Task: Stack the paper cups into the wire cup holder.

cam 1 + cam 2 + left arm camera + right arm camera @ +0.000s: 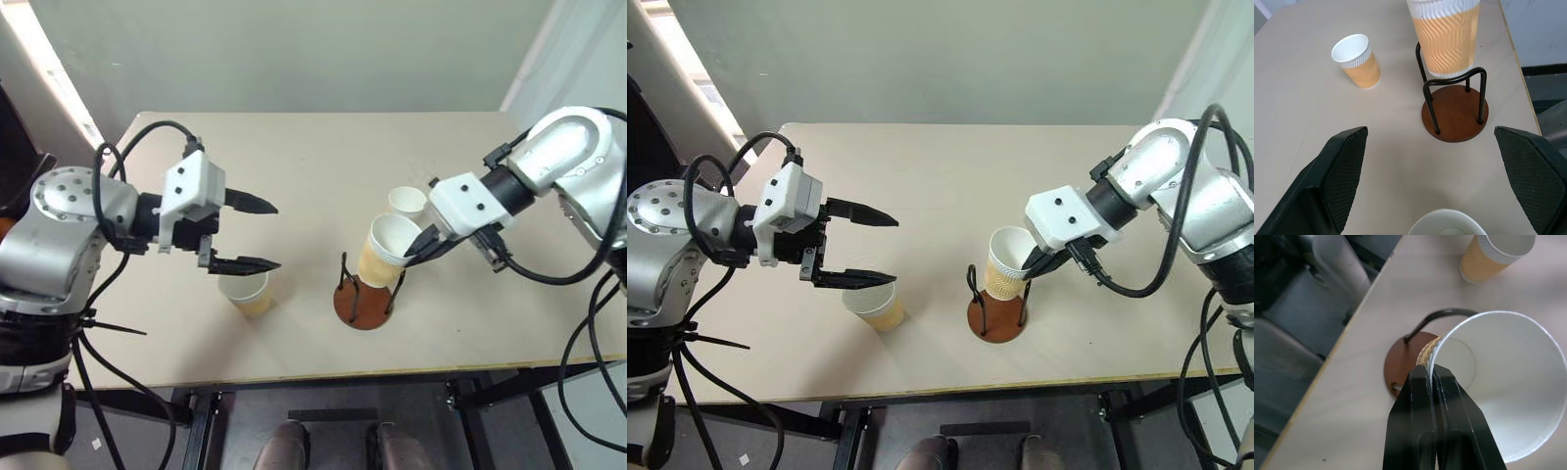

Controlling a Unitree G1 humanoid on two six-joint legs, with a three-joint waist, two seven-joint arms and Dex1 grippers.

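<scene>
First cup held over the holder

Nearest, a pale tan ribbed paper cup [246, 293] is stood below the released left gripper [242, 233]. Beyond, another light, crushable cup [384, 251] is pinched by its rim in the right gripper [423, 245], tilted over the brown-based wire cup holder [364, 294]; a third cup [406, 203] is stood farthest.

Scene was evenly, softly lit; bright glare was seen at the far left window strip [54, 73]. Soft shadows were cast on the surface [294, 186]. Right wrist foreground was blurred.

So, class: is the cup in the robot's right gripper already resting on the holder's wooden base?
No: the held cup hangs above the holder, its bottom clear of the base.
</scene>
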